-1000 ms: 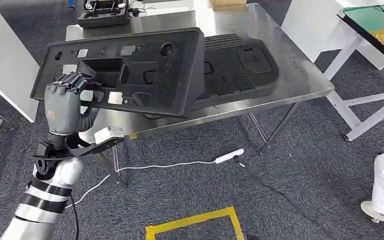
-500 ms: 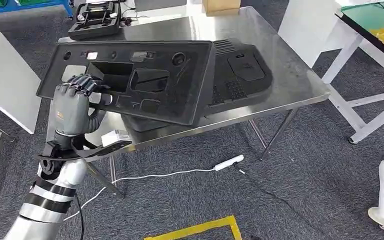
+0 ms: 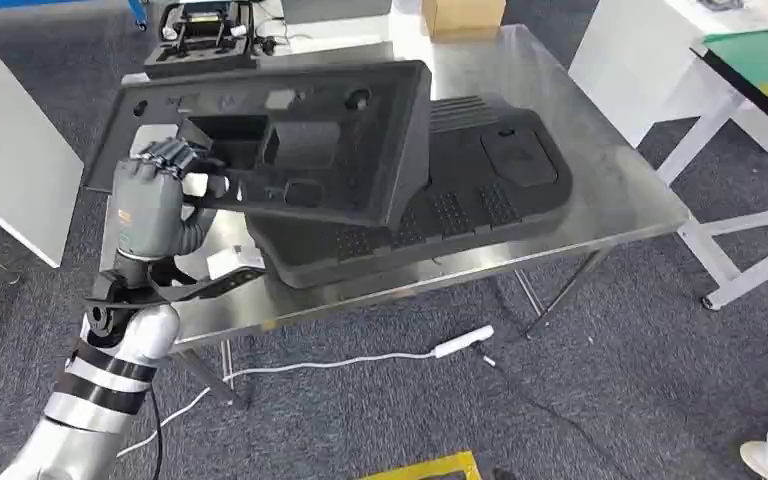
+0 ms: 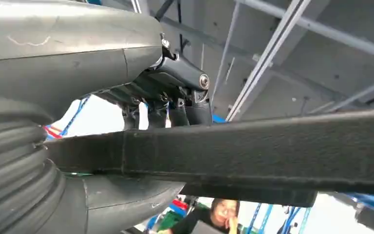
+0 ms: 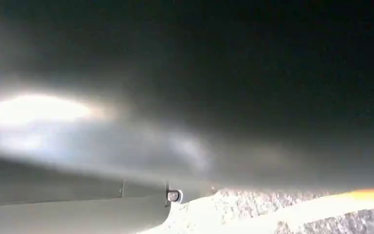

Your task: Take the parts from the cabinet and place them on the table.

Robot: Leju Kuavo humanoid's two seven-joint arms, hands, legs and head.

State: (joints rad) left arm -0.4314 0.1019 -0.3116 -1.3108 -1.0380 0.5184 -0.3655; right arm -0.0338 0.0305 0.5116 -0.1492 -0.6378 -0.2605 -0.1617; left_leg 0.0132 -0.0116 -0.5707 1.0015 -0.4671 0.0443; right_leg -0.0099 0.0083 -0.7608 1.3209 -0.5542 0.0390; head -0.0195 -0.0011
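Beyond our left hand stands the steel desk (image 3: 600, 190). Our black panel (image 3: 290, 150) hangs tilted above it, over a second panel (image 3: 480, 200) lying flat. Left hand (image 3: 150, 200) clamps its near edge; right hand's state we cannot tell.

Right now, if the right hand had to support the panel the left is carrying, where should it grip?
Probably the free right edge of the black panel, from the robot's right. The left hand holds the opposite end, and that edge hangs tilted over the ribbed panel on the table, seemingly open to reach.
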